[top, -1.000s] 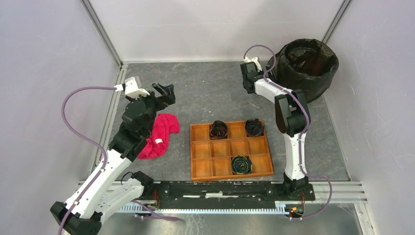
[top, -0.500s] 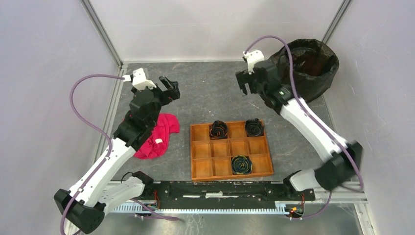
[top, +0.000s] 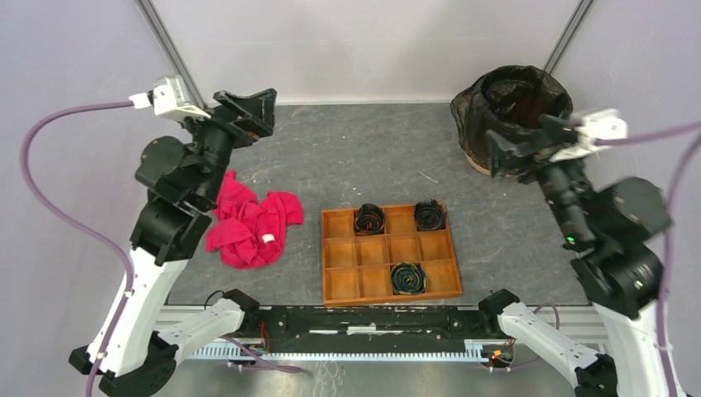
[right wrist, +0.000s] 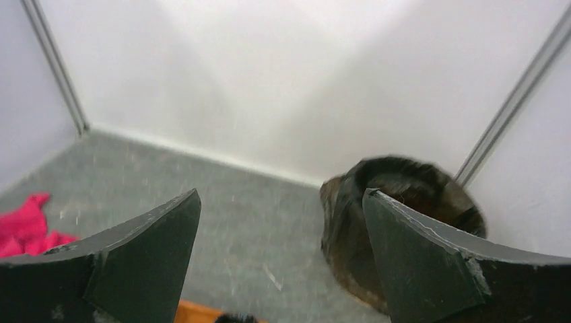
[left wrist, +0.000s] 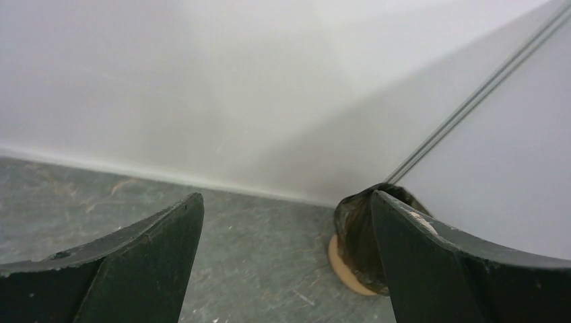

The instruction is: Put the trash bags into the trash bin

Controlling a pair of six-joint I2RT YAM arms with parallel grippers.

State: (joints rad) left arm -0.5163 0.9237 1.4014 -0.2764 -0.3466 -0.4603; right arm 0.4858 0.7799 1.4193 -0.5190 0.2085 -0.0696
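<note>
The black trash bag point(top: 468, 114) is draped over the trash bin, lining its inside and covering its outer wall. Only the bin's pale orange foot point(top: 479, 168) shows below the film. It stands at the back right corner. My left gripper point(top: 250, 107) is raised over the back left of the table, open and empty. My right gripper point(top: 526, 141) is raised in front of the bin, open and empty. The left wrist view shows the left gripper point(left wrist: 286, 198) with the bagged bin point(left wrist: 358, 235) far off. The right wrist view shows the right gripper point(right wrist: 281, 194) with the bag point(right wrist: 347, 222) beyond it.
A red cloth point(top: 248, 222) lies crumpled at the left and also shows in the right wrist view point(right wrist: 25, 230). A compartmented wooden tray point(top: 388, 251) with three coiled cable bundles sits at centre front. White walls and metal corner posts enclose the table.
Both arms lifted. The left gripper moved almost straight up. The right gripper swung from left of the bin to its near right side.
</note>
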